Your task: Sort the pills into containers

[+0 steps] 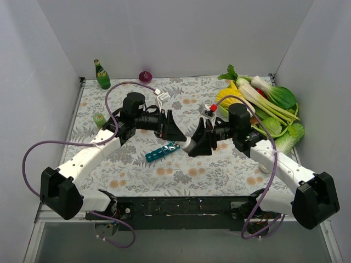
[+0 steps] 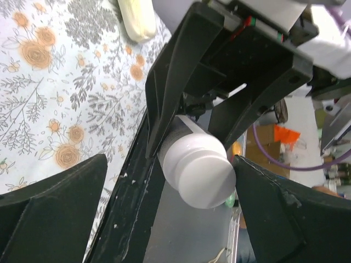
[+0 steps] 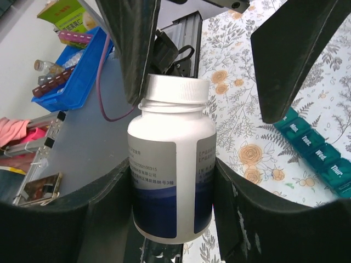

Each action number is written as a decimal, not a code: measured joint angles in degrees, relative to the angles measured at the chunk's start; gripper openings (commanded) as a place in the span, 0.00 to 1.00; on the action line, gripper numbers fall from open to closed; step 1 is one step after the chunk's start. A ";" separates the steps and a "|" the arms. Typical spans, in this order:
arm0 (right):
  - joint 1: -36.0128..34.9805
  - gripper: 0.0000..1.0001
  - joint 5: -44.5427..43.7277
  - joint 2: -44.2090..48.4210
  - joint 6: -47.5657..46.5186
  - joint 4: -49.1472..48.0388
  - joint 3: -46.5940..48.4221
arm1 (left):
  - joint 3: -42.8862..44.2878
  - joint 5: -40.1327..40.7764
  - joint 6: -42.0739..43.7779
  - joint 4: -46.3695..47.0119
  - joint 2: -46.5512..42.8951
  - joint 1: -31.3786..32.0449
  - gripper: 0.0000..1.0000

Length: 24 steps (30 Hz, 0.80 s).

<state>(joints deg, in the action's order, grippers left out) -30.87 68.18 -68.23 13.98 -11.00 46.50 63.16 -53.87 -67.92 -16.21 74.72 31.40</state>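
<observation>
Floral cloth (image 1: 181, 176); organiser strip (image 1: 163, 151) near-left to far-right

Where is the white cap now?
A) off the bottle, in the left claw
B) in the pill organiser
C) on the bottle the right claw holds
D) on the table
C: the white cap sits on the pill bottle gripped by the right claw; the left claw stands open around it.

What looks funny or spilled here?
Nothing is spilled. The white bottle is held tipped sideways in the right gripper, but its cap is on. The only odd thing is a heap of vegetables at the right edge of the table.
</observation>
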 measured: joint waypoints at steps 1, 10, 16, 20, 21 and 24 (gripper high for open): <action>0.00 0.01 -0.07 0.22 -0.68 0.15 0.13 | -0.02 0.33 -0.61 0.39 -0.44 -0.26 0.98; 0.00 0.01 0.09 0.90 -9.40 5.09 2.56 | -0.70 3.26 -6.40 3.80 -8.50 -3.65 0.98; 0.00 0.01 -2.73 0.90 -17.29 12.87 5.73 | -2.16 4.68 -8.17 3.02 -12.13 -3.63 0.98; -0.09 0.01 -8.94 0.90 -26.73 20.11 10.47 | -2.95 8.31 -12.20 1.25 -12.52 -3.63 0.96; -0.35 0.01 -10.80 0.90 -28.96 21.40 11.37 | -3.37 9.40 -13.51 1.11 -12.52 -3.63 0.96; -1.36 0.01 -16.83 0.90 -34.67 24.90 12.92 | -4.48 12.52 -17.68 0.24 -12.39 -3.63 0.93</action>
<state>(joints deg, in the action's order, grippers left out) -32.23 51.35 -67.33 -20.69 13.89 59.42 58.67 -41.34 -85.60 -15.97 62.33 27.77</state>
